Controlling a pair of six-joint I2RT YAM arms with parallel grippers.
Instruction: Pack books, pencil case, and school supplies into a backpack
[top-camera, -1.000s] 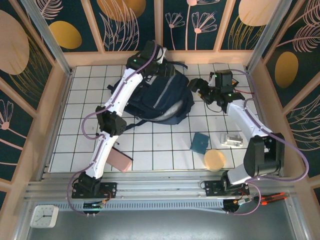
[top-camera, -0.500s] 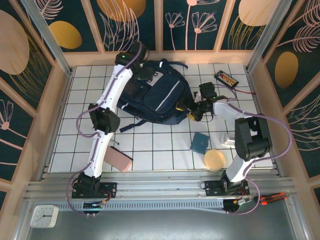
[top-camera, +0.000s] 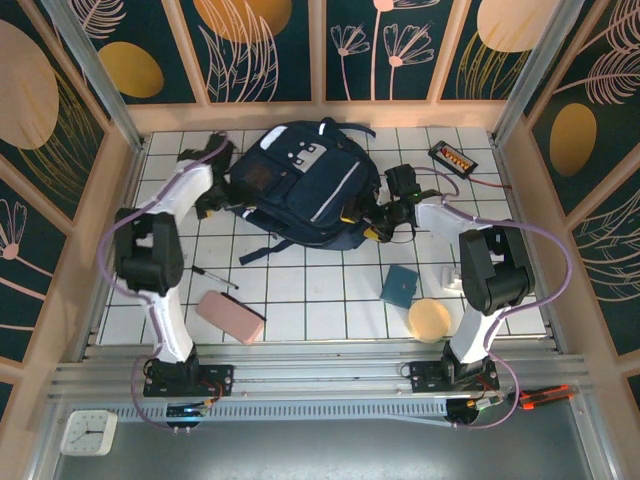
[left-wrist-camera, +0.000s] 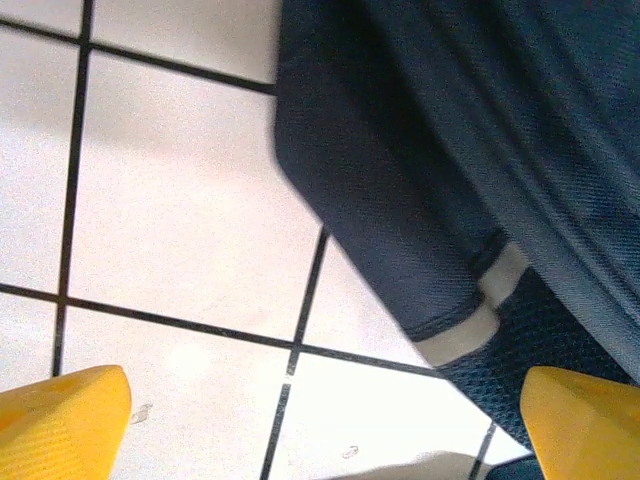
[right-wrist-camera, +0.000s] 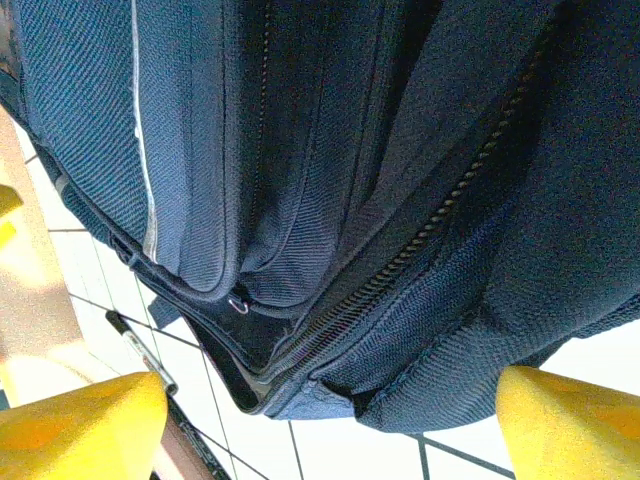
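Both tools are open at the backpack, which lies far-centre on the worktop. The left tool is over a strap and the right tool faces a zip. The pencil case, pen and teal pad lie outside. The step is probably opening the bag, so next comes a firm hold at that zip.

Robot test cell: gridded table, aluminium rail (floral wall panels).

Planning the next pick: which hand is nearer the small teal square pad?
Right. The right hand sits at the large navy-blue backpack's right edge, just beyond the small teal square pad; the left hand is at the backpack's left side, across the bag from the pad.
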